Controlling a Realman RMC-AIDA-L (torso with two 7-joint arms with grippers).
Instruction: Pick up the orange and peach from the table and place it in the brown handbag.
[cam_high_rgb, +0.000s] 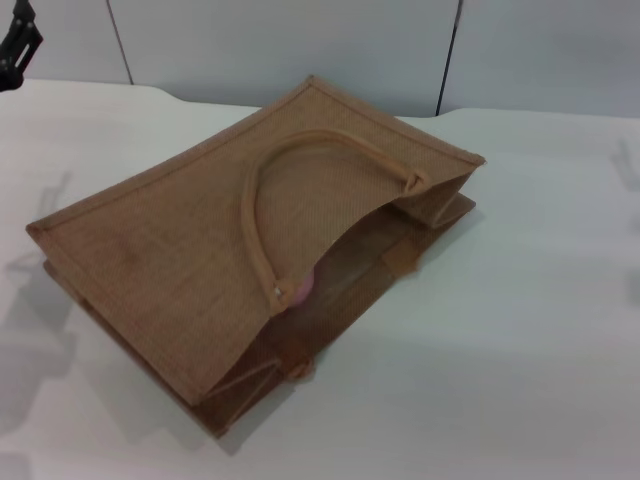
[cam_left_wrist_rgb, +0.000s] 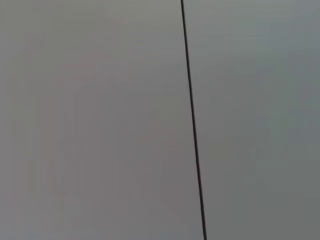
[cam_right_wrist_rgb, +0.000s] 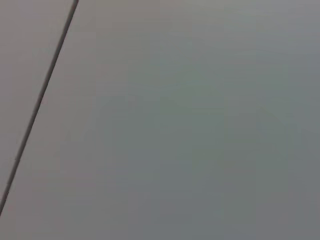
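While lying flat on its side across the white tabletop (cam_high_rgb: 520, 300), the brown handbag (cam_high_rgb: 180, 260) fills the middle of the head view, mouth turned toward the near right, bottom edge toward the far left. Upper panel sagging a little, mouth gaping just enough to give a look inside. One curved loop handle (cam_high_rgb: 262, 205) arching over the upper panel, a second tan loop (cam_high_rgb: 298, 368) poking out low at the near edge of the mouth. Just inside the opening, tucked under the upper panel beside the handle's near end, a sliver of pale pink: the peach (cam_high_rgb: 302, 288), mostly hidden by the fabric. No sighting of the orange anywhere (whether it sits deeper in the bag cannot be told from here). Up in the far left corner of the head view, a dark bit of the left claw (cam_high_rgb: 18, 45), raised well clear of the bag; released or clenched, cannot tell from so small a piece. Right claw out of sight in every view, so its state cannot be told either. Both wrist views showing only a plain grey wall panel (cam_left_wrist_rgb: 100, 120) with a thin dark seam (cam_left_wrist_rgb: 192, 120) running across it
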